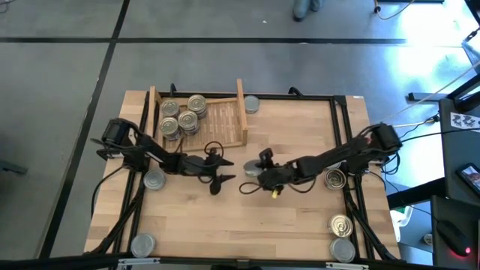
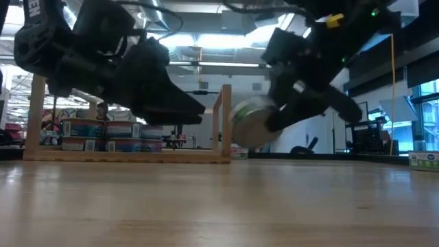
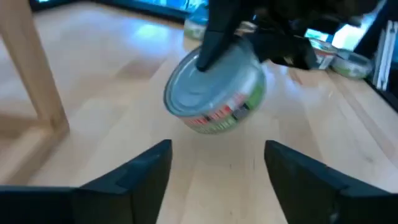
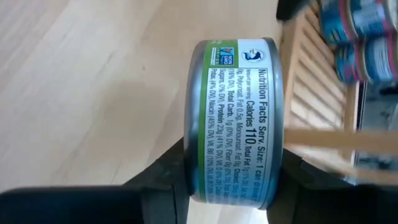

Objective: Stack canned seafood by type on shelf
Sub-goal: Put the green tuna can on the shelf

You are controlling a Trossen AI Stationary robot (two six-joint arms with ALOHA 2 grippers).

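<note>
Right pincer (image 4: 233,180) is clamped on a green-label can (image 4: 235,118), one finger on each flat end, label side facing its wrist camera. In the low view the can (image 2: 250,123) hangs tilted, clear of the tabletop (image 2: 219,206), just beside the shelf's (image 2: 130,156) near side board. From overhead it sits mid-tabletop, a little out from the shelf's (image 1: 217,120) open front corner.

Left pincer (image 3: 217,174) is spread, nothing between the fingers. It points straight at the held can (image 3: 214,87), close but not touching; grey top faces the left wrist camera. Overhead, left pincer (image 1: 219,174) and right pincer (image 1: 255,176) are nose to nose near the tabletop centre.

On the shelf: a cluster of cans (image 1: 180,116) at its left end, blue-label, stacked two high in the low view (image 2: 103,135). The rest of the slatted base is bare.

Loose cans: one just outside the shelf's right board (image 1: 252,103), one by the left arm (image 1: 154,178), one at the front-left corner (image 1: 142,244), four along the right edge (image 1: 335,178), (image 1: 341,224), (image 1: 343,249).
</note>
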